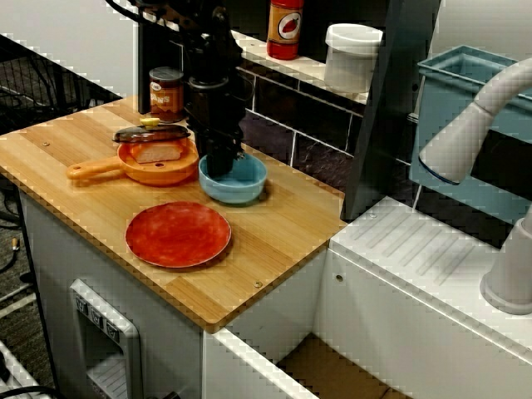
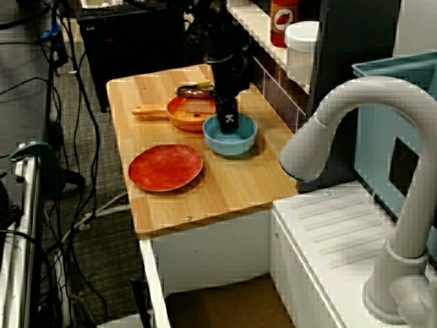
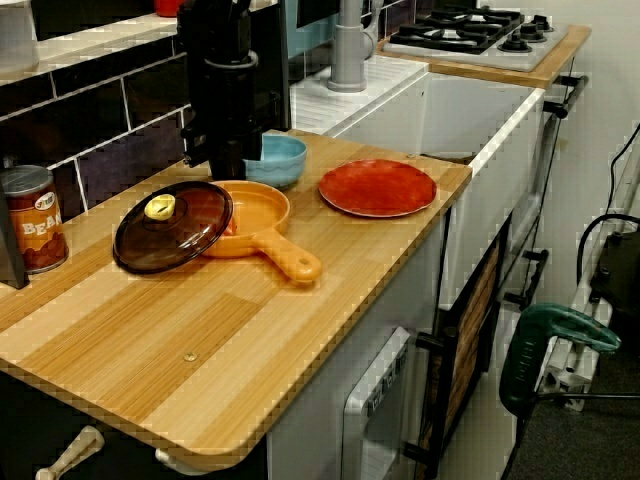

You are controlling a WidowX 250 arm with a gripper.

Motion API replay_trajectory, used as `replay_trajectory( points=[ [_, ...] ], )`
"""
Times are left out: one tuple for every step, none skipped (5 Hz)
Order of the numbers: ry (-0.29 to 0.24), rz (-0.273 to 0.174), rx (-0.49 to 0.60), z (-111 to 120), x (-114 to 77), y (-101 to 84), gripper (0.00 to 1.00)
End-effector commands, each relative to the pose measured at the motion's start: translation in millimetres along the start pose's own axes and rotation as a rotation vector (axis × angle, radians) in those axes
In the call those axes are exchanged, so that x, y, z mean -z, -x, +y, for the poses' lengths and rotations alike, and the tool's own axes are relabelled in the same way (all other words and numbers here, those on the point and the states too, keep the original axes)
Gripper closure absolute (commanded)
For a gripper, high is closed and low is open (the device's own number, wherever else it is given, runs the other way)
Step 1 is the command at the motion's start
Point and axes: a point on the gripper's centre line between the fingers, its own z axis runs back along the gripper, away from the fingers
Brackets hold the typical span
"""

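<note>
My black gripper reaches straight down into a light blue bowl at the back of the wooden counter. Seen from over the faucet, the gripper has its tip inside the bowl. Its fingers are dark and bunched together, so I cannot make out their state or anything between them. From the counter's end, the gripper stands at the bowl's edge, behind an orange pan. A dark glass lid with a yellow knob leans on that pan.
A red plate lies near the counter's front edge. The pan holds a pale piece of food. A beans can stands behind it. A red bottle and white tub sit on the tiled ledge. A grey faucet rises over the sink.
</note>
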Motion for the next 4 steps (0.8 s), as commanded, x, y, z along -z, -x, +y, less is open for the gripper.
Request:
replay_trajectory(
  points=[
    [-0.038, -0.109, 0.027, 15.1, -58.4, -4.7, 1.0],
    [-0.045, -0.116, 0.044, 16.7, -69.1, 0.2, 1.0],
    [-0.08, -0.125, 0.073, 14.8, -81.1, 8.2, 1.0],
    [-0.115, -0.134, 0.09, 10.8, -87.3, 16.6, 1.0]
  ],
)
